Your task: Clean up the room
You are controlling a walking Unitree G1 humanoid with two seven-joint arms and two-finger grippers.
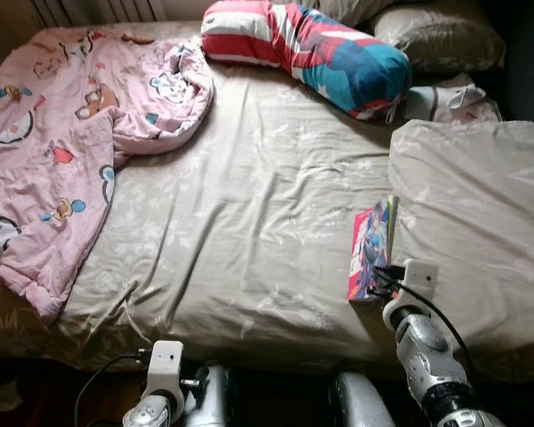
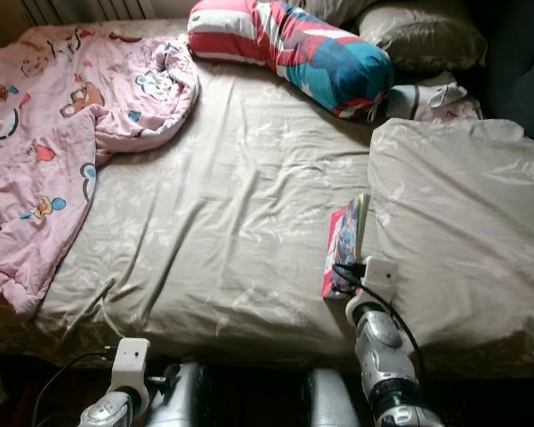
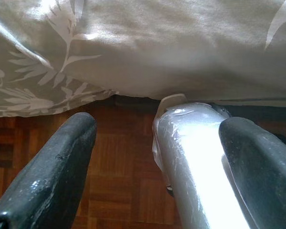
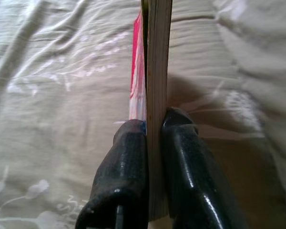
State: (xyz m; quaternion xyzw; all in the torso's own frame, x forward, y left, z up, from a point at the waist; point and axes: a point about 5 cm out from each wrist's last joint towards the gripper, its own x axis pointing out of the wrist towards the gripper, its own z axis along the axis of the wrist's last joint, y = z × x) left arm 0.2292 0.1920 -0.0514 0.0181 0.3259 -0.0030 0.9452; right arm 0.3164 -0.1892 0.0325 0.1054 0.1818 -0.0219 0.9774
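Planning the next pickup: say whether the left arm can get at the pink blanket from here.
Probably yes: the left gripper hangs open below the bed edge, and the pink blanket lies uncovered on its side.

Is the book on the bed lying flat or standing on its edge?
On edge: the book stands upright, its pages pinched by the right gripper.

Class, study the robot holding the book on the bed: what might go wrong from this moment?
The right gripper pinches the colourful paperback book only near one end, so it may swing or slip out when lifted. The book stands on edge beside the folded beige duvet; dragging it could snag and rumple the beige leaf-patterned sheet.
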